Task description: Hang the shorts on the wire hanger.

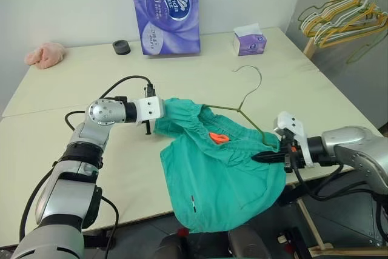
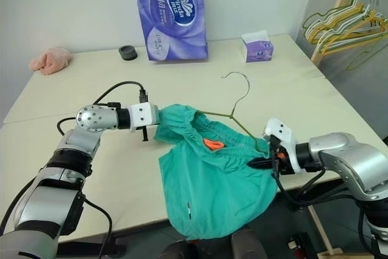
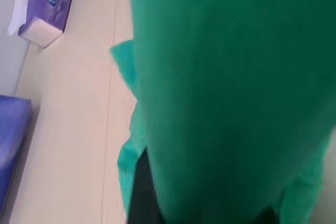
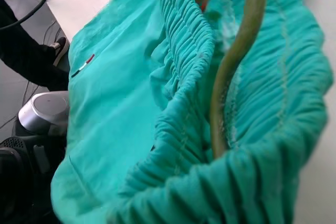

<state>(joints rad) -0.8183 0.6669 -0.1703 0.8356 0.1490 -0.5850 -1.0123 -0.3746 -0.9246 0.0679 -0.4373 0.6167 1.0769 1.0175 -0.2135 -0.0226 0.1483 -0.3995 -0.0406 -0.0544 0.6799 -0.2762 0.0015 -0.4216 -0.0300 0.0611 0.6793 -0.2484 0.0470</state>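
The teal-green shorts (image 1: 218, 177) lie at the table's front edge, their lower part hanging over it. An orange tag (image 1: 219, 138) shows inside the gathered waistband. The wire hanger (image 1: 240, 109) has its hook up on the table, and its two arms run down into the waistband. In the right wrist view the hanger's wire (image 4: 236, 51) runs inside the bunched waistband. My left gripper (image 1: 156, 124) is shut on the waistband's left end. At the waistband's right end, where the hanger's arm goes in, my right gripper (image 1: 257, 158) is shut on the cloth.
A purple tissue pack (image 1: 165, 10), a black tape roll (image 1: 121, 47) and a small tissue box (image 1: 249, 40) stand at the back of the table (image 1: 73, 89). A pink cloth lump (image 1: 45, 54) lies far left. A rack of hangers (image 1: 342, 19) stands off the table, right.
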